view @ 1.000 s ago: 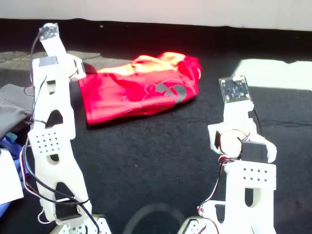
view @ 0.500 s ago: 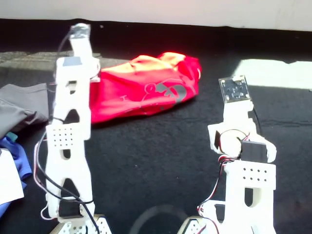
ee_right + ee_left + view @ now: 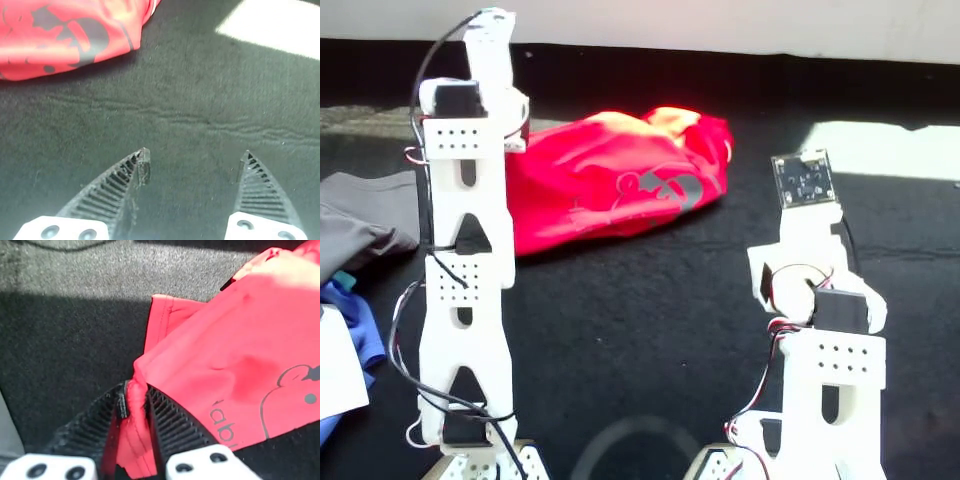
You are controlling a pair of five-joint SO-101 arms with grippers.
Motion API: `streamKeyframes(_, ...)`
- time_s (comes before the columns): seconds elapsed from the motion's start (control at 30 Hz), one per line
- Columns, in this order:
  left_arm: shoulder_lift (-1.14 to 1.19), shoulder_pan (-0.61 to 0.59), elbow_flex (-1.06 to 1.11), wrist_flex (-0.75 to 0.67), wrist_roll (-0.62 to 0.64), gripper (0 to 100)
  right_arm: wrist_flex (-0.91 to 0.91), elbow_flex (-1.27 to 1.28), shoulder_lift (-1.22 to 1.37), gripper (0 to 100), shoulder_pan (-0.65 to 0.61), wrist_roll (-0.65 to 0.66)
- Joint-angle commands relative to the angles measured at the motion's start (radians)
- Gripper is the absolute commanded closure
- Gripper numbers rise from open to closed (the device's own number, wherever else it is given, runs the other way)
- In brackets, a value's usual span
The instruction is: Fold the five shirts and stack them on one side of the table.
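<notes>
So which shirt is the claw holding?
The red shirt, pinched at its edge by the left gripper; the grey shirt and blue shirt lie apart.

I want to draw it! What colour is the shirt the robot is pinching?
Red, with a dark print. The shirt shows best in the left wrist view.

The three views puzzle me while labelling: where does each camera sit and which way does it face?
High view: fixed above and behind the two arms, both showing, looking down over the table at the red shirt.
Left wrist view: on the left arm, looking down past the left hand, shut on the red shirt's edge.
Right wrist view: on the right arm, looking down past the open right hand at bare table.
Shared: the red shirt, in all three.
</notes>
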Motion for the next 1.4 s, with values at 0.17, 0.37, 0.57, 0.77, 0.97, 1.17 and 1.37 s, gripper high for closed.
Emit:
streamKeyframes(0.17, -0.785, -0.019, 0.789, 0.017, -0.014, 99, -0.010, -0.153, 0.114, 72.0, -0.002, -0.017)
streamKeyframes(0.37, -1.333, 0.001, 1.567, -0.003, -0.212, 99, 0.108, -0.570, 0.400, 72.0, -0.022, -0.144)
streamKeyframes(0.57, -1.560, -0.173, 1.982, -0.066, -0.391, 99, 0.130, -0.906, 0.720, 72.0, -0.117, -0.212)
streamKeyframes(0.77, -1.586, -0.335, 2.106, -0.101, -0.540, 99, 0.140, -1.138, 1.015, 71.9, -0.300, -0.232)
streamKeyframes(0.97, -1.592, -0.361, 2.100, -0.101, -0.552, 99, 0.242, -1.337, 1.297, 67.6, -0.486, -0.236)
streamKeyframes(1.17, -1.592, -0.364, 2.106, -0.101, -0.551, 99, 0.234, -1.557, 1.590, 59.0, -0.533, -0.230)
streamKeyframes(1.37, -1.593, -0.361, 2.100, -0.101, -0.549, 99, 0.317, -1.767, 1.845, 76.2, -0.503, -0.163)
